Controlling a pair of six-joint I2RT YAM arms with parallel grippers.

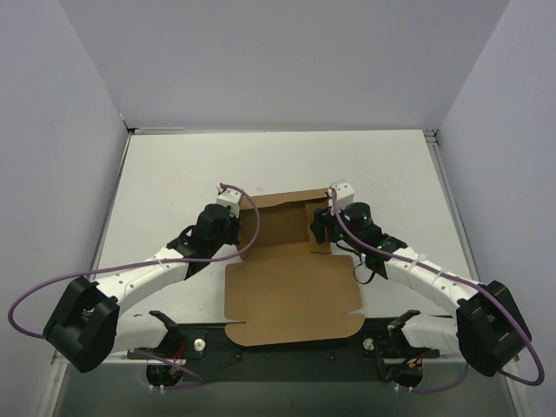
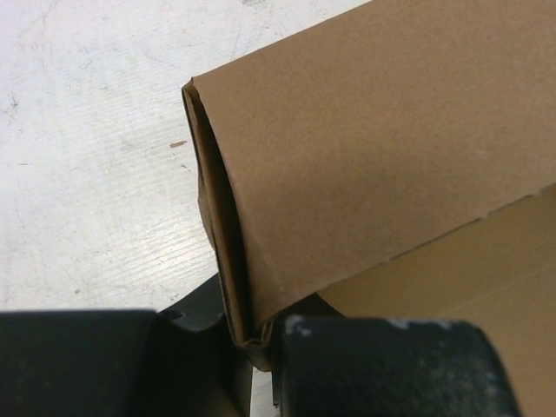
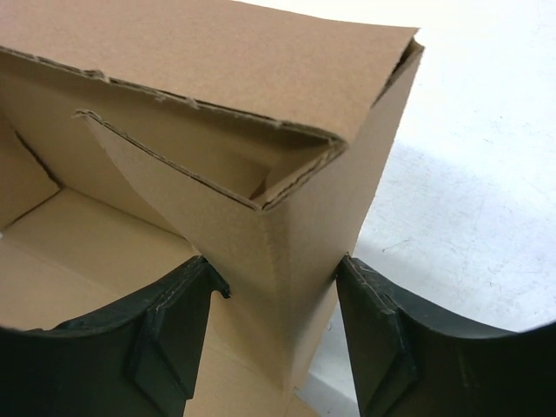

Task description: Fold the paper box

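Observation:
The paper box is plain brown cardboard, partly folded. Its back and side walls stand up in the middle of the table, and its wide lid panel lies flat toward the arms. My left gripper is shut on the box's doubled-over left wall, pinching its edge between the black fingers. My right gripper straddles the right wall, where an inner flap leans in a loose V. Its jaws stand wide, one finger inside the box and the other outside against the wall.
The white table is enclosed by pale grey walls at the back and on both sides. A black rail with both arm bases runs along the near edge, and the flat lid panel reaches down to it. Purple cables loop off both arms.

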